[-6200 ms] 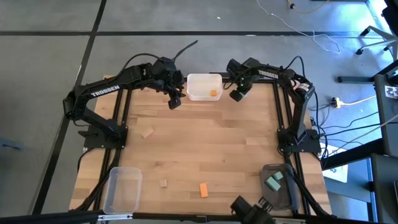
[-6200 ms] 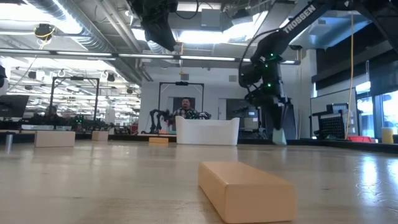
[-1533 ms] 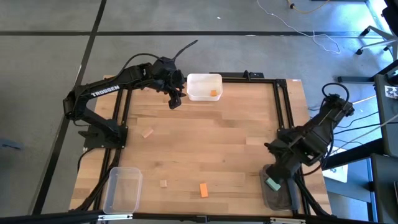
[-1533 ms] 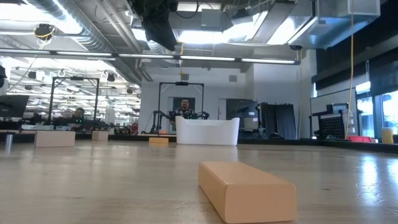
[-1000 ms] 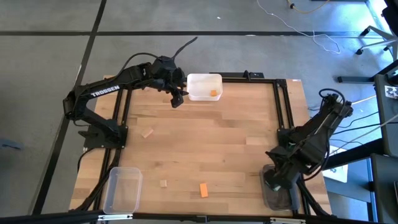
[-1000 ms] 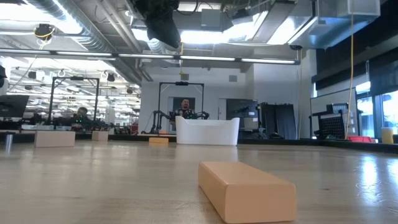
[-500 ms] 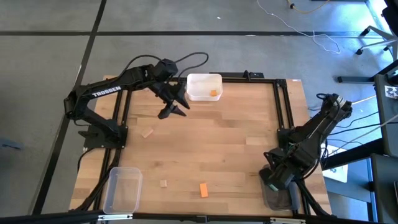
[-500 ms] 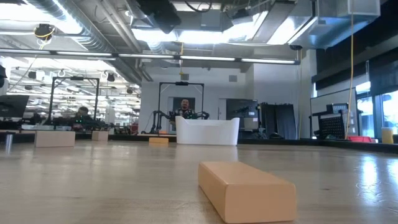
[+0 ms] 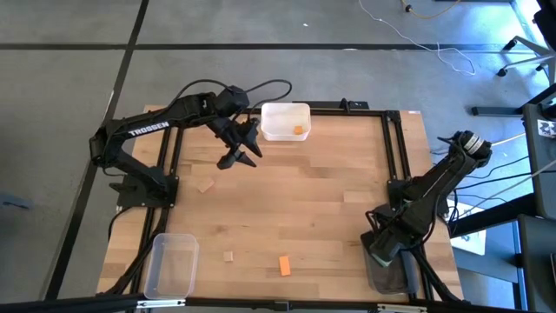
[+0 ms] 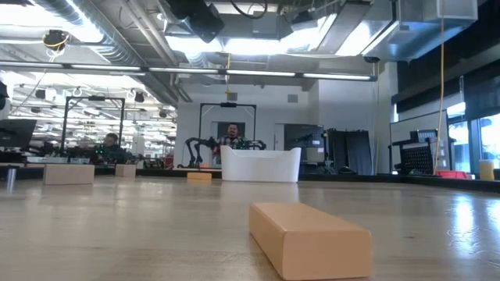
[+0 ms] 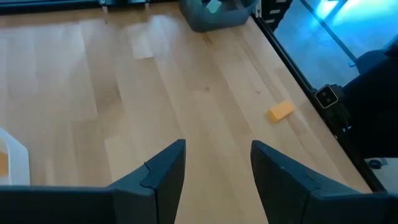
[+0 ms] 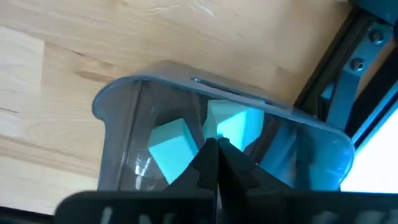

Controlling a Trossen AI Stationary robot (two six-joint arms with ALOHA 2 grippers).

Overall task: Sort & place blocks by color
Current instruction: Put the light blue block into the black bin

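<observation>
Blocks: teal nearly sorted, orange and tan still loose

Our right gripper point(image 12: 214, 163) hangs directly over the clear smoky plastic bin point(image 12: 118, 124) at the table's near right corner, its dark fingers closed on a teal block. Just beneath them, inside that bin, lie the two teal-green cubes point(image 12: 174, 144), touching each other and tilted against the wall.

Our left gripper point(image 11: 214, 163) floats above bare wood with its fingers spread and empty. Ahead of it, well apart, lies the small orange wooden bar point(image 11: 281, 111); in the high view that bar point(image 9: 284, 265) points its long axis roughly toward the table's far edge, only slightly skewed. We judge this the next pick: we should turn our wrist so the fingers close across the short sides, descend square, and grip at mid-length.

Elsewhere lie a pale tan wooden bar point(image 9: 205, 184), lying slantwise, and a tiny tan cube point(image 9: 228, 256). One orange cube point(image 9: 298, 131) already sits in the white-looking clear bin point(image 9: 271, 109) at the far edge.
</observation>
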